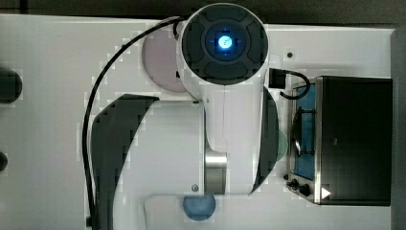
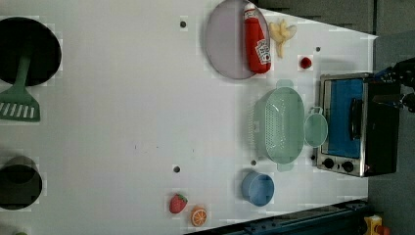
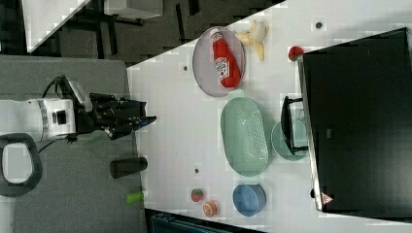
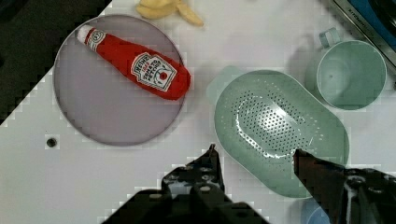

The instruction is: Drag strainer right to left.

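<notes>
The strainer (image 4: 280, 126) is a pale mint-green oval colander with a dotted bowl. It sits on the white table between the grey plate and the toaster oven, seen in the left view (image 2: 281, 125) and the right view (image 3: 244, 136). My gripper (image 4: 256, 156) hovers above it with its two dark fingers spread wide and nothing between them. One fingertip (image 4: 212, 156) stands over the table beside the rim, the other over the bowl's far side. In the right view my gripper (image 3: 145, 120) sits well off the strainer, toward the right view's left.
A small green mug (image 2: 315, 129) stands between the strainer and the toaster oven (image 2: 357, 125). A grey plate (image 2: 225, 41) carries a ketchup bottle (image 2: 257, 41). A blue bowl (image 2: 258, 188), a strawberry (image 2: 177, 203) and an orange slice (image 2: 198, 216) lie near the table edge.
</notes>
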`<state>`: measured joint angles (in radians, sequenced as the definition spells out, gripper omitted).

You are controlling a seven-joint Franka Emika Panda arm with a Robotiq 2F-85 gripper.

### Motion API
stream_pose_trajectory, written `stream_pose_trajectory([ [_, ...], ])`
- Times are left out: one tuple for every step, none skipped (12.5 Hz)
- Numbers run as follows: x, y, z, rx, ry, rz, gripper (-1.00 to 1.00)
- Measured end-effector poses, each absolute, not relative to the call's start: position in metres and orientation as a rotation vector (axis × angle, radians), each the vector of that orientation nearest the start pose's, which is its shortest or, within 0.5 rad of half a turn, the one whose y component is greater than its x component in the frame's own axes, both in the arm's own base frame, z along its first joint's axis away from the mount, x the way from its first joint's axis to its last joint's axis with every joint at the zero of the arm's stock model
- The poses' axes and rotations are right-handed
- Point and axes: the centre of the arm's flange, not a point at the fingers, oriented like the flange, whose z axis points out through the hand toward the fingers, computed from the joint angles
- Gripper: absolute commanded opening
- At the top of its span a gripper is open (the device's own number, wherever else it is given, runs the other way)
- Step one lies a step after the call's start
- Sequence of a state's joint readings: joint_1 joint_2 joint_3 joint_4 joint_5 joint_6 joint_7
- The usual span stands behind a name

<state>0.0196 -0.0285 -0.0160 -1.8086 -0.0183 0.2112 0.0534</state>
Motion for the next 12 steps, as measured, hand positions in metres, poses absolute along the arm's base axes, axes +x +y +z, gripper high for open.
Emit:
stream_pose_trajectory([
  [0.51,-0.005,0.534,-2.915,1.314,0.106,0.6],
  [0.461,-0.015,0.537,-2.928,1.365,0.201,0.82],
  [0.421,-0.027,0.55,-2.883,1.417,0.198,1.0],
  [0.391,-0.038,0.569,-2.832,1.447,0.146,1.0],
  [0.369,-0.043,0.593,-2.794,1.453,0.049,1.0],
  [0.352,-0.044,0.618,-2.756,1.443,-0.049,1.0],
  [0.342,-0.045,0.637,-2.732,1.435,-0.133,1.0],
  [0.345,-0.044,0.644,-2.723,1.424,-0.213,1.0],
  [0.359,-0.044,0.642,-2.699,1.424,-0.29,1.0],
  [0.381,-0.045,0.626,-2.679,1.43,-0.336,1.0],
  [0.405,-0.045,0.592,-2.691,1.449,-0.297,1.0],
  [0.425,-0.043,0.547,-2.702,1.494,-0.222,1.0],
])
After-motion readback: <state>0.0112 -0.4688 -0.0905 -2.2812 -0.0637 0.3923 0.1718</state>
